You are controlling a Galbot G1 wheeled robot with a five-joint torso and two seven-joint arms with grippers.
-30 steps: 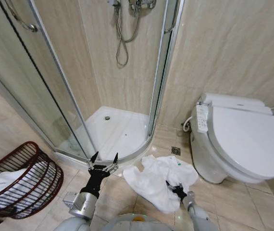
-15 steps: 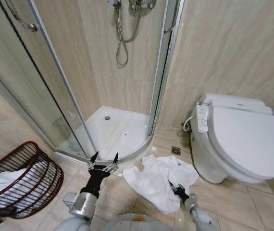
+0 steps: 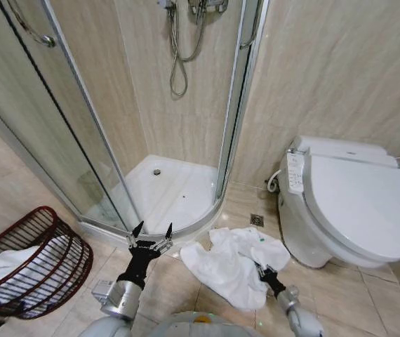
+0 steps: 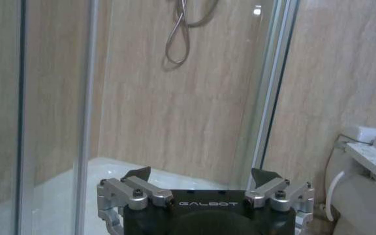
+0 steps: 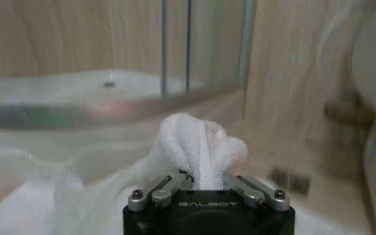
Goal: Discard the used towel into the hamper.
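One fold of towel (image 5: 201, 147) now pinched in my right hand (image 3: 266, 272), lifted up; left hand (image 3: 151, 232) spread, idle; hamper (image 3: 35, 263) next.

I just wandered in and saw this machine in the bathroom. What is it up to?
It is clearing a used towel off the floor. Its right gripper is pinched shut on a fold of the white towel, which lies crumpled between the shower and the toilet. The left gripper hangs open near the shower, holding nothing. The hamper sits off to the robot's left.
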